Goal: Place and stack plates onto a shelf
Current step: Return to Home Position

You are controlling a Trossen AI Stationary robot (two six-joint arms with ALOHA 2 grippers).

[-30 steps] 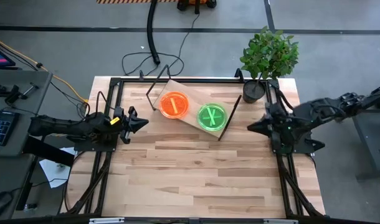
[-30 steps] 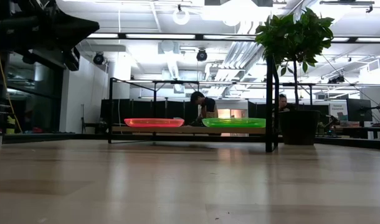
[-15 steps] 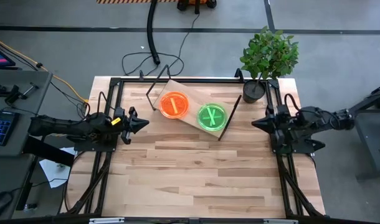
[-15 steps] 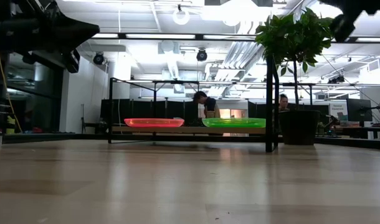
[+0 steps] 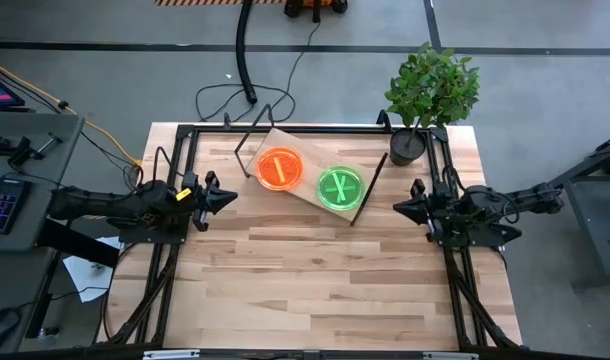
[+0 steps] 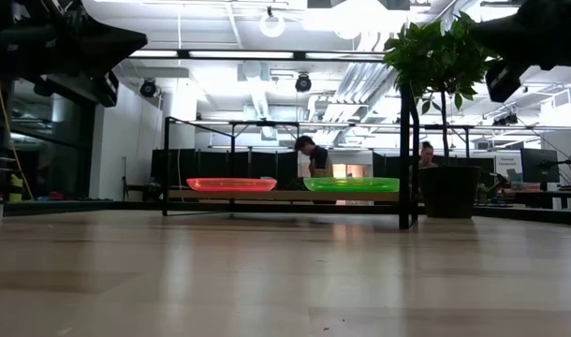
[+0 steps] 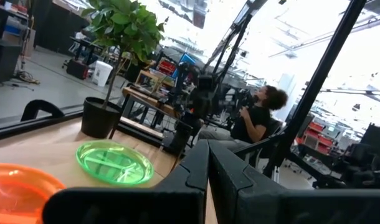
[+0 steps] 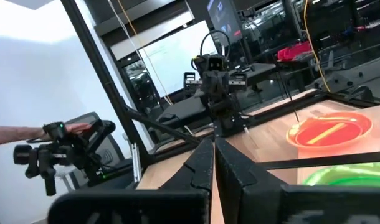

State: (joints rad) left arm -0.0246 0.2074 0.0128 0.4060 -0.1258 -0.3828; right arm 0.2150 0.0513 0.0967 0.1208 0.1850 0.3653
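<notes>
Stack of neon orange round translucent plastic plates and stack of neon green plates sat on the light wooden wire-legged shelf, between left claw and right claw; both claws were closed, empty.

From high above we are looking straight down on the whole table, while at table-top height we are looking level across the wood towards the shelf and the room behind. On the wrists we are looking closely past the left end effector and the right end effector at the opposite arm, and all four views are sharing the orange plate and the green plate.
</notes>
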